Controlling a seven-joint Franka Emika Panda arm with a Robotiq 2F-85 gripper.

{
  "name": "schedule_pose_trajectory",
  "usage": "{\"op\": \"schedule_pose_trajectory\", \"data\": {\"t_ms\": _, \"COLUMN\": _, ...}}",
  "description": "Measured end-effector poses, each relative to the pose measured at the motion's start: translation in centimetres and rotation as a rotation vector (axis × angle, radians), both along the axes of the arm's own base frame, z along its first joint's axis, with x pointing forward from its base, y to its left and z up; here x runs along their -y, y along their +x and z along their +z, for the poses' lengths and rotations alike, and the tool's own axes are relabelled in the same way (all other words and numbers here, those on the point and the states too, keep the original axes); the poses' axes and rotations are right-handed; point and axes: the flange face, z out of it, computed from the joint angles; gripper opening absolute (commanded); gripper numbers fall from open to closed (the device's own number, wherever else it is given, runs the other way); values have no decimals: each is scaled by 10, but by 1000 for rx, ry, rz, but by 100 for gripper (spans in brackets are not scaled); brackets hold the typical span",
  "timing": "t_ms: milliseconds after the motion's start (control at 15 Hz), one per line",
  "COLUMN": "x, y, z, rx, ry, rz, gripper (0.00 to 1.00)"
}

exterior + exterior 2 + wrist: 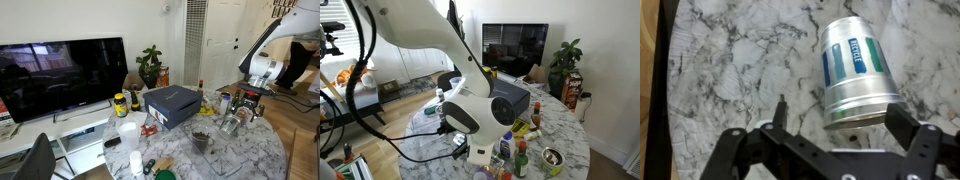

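Observation:
A silver can (852, 70) with a blue and green label lies on its side on the marble table (720, 60). In the wrist view its open end faces the fingers. My gripper (840, 115) is open and low over the table, with the can's near end between the two fingers. The right finger is close against the can's side and the left finger stands clear of it. In an exterior view the gripper (243, 100) hangs over the can (232, 123) at the table's edge. In the exterior view with the arm up close, the arm body (475, 105) hides most of the gripper and part of the can.
A dark blue box (172, 104) sits mid-table, also in the close exterior view (510, 98). Around it are a dark bowl (200, 138), a white cup (127, 133), a yellow-lidded jar (120, 103) and sauce bottles (520, 160). A TV (62, 75) and a plant (150, 65) stand behind.

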Motion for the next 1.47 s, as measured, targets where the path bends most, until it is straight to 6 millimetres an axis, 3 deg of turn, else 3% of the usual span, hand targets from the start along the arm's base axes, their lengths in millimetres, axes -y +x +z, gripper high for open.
{"op": "schedule_pose_trajectory", "data": {"t_ms": 333, "x": 6, "y": 1, "z": -22, "rx": -45, "ry": 14, "rz": -70, "gripper": 99}}
{"op": "schedule_pose_trajectory", "data": {"t_ms": 400, "x": 7, "y": 1, "z": -25, "rx": -53, "ry": 15, "rz": -79, "gripper": 77}}
{"op": "schedule_pose_trajectory", "data": {"t_ms": 533, "x": 8, "y": 1, "z": -30, "rx": -65, "ry": 20, "rz": -88, "gripper": 68}}
{"op": "schedule_pose_trajectory", "data": {"t_ms": 1133, "x": -10, "y": 18, "z": -25, "rx": -62, "ry": 202, "rz": -3, "gripper": 1}}
{"op": "schedule_pose_trajectory", "data": {"t_ms": 1467, "x": -12, "y": 27, "z": -7, "rx": 26, "ry": 209, "rz": 95, "gripper": 1}}
